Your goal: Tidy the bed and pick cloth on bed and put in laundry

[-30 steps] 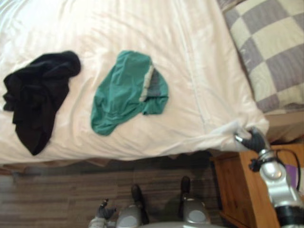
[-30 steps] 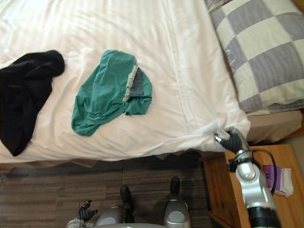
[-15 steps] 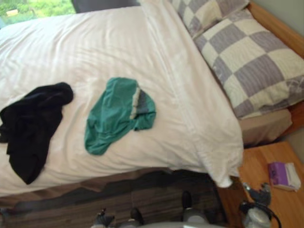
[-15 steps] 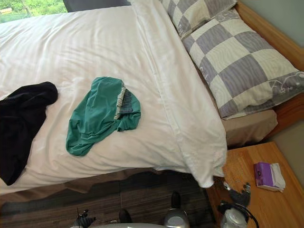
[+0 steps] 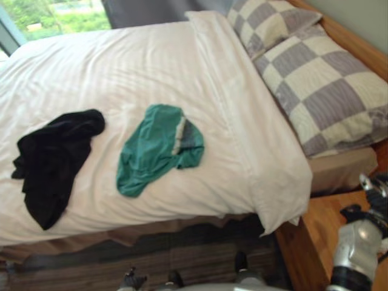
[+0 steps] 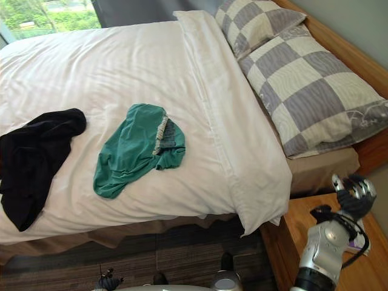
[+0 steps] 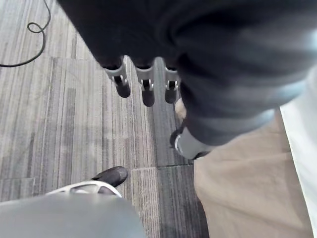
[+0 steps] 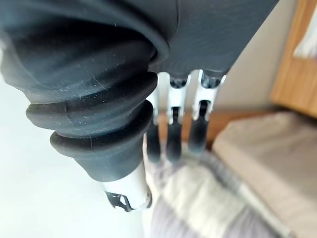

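A bed (image 6: 121, 66) covered by a white duvet is seen from above, and every place below is given from it. At the head end of the bed, two grey-and-cream checked pillows (image 6: 315, 97) are laid one behind the other against a wooden frame (image 6: 339, 42), and a band of beige sheet (image 6: 321, 170) is left bare between the nearer pillow and the duvet's folded edge. Grey striped carpet (image 7: 74, 124) is spread beside the bed's near side, where a beige valance (image 7: 247, 198) is hung down to it. A wooden bedside table (image 6: 288, 236) is set just beside the near head corner of the bed. A black cloth (image 6: 33, 157) is left crumpled on the duvet towards the foot end of the bed, close to the near edge. A green cloth (image 6: 133, 151), with a pale band and a grey patch shown at its fold, is laid on the duvet about midway along the bed, apart from the black cloth. The right hand (image 6: 354, 194) is held in the air over the bedside table, off the bed's near head corner; its fingers (image 8: 173, 134) are kept straight and side by side, and nothing is gripped. The left hand (image 7: 143, 87) is hung low over the carpet beside the bed's near side, with its fingers straight, fully open and holding nothing.
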